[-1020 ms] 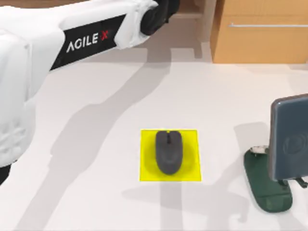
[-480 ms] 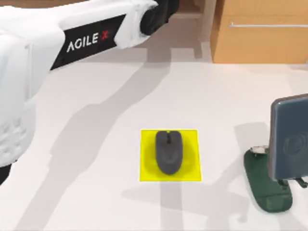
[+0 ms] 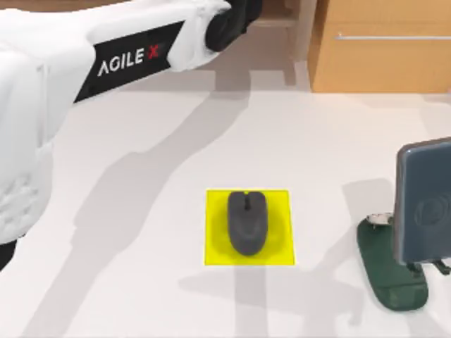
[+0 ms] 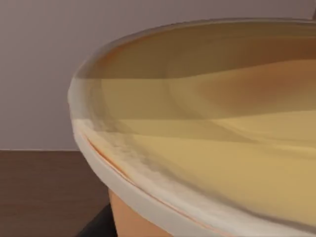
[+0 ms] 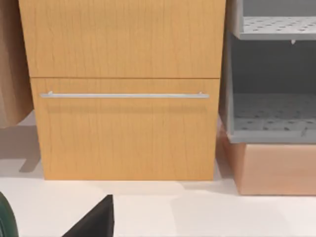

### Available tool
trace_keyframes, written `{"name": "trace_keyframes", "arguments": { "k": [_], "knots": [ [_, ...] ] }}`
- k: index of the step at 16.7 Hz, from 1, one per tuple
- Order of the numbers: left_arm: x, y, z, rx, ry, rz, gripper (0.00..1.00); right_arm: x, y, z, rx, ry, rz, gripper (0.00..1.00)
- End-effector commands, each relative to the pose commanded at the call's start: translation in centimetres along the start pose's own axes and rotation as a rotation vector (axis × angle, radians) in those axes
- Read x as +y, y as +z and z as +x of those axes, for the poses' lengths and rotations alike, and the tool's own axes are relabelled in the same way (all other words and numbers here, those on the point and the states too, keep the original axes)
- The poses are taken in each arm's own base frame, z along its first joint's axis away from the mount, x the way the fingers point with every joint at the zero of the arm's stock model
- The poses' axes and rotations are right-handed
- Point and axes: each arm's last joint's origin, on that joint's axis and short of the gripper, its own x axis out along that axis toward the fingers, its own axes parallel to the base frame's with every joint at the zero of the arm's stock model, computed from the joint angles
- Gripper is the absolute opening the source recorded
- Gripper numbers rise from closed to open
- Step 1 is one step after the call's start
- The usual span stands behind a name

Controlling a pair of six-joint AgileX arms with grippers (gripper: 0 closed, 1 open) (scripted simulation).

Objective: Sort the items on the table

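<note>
A dark grey oval mouse (image 3: 246, 223) lies on a flat yellow square (image 3: 283, 251) near the middle of the white table (image 3: 141, 282). At the right edge, a slate-grey phone (image 3: 425, 204) leans upright on a dark green stand (image 3: 394, 285). My left arm (image 3: 134, 56) reaches from the left across to the top edge, beside the cabinet. The left wrist view sits very close to the orange cup (image 4: 133, 219) and its pale lid (image 4: 222, 148). How the cup is held is hidden.
A wooden cabinet (image 3: 380, 63) with a metal handle (image 5: 123, 95) stands behind the table at the right. Beside it are grey perforated shelves (image 5: 271, 123). My right arm is parked low on the right, facing that cabinet.
</note>
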Motion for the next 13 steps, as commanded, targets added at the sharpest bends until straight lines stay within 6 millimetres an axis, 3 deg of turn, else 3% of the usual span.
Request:
{"name": "trace_keyframes", "arguments": {
  "k": [8, 13],
  "knots": [
    [0.00, 0.00, 0.00, 0.000, 0.000, 0.000, 0.98, 0.00, 0.00, 0.00, 0.000, 0.000, 0.000, 1.00],
    [0.00, 0.00, 0.00, 0.000, 0.000, 0.000, 1.00, 0.00, 0.00, 0.00, 0.000, 0.000, 0.000, 1.00]
  ]
}}
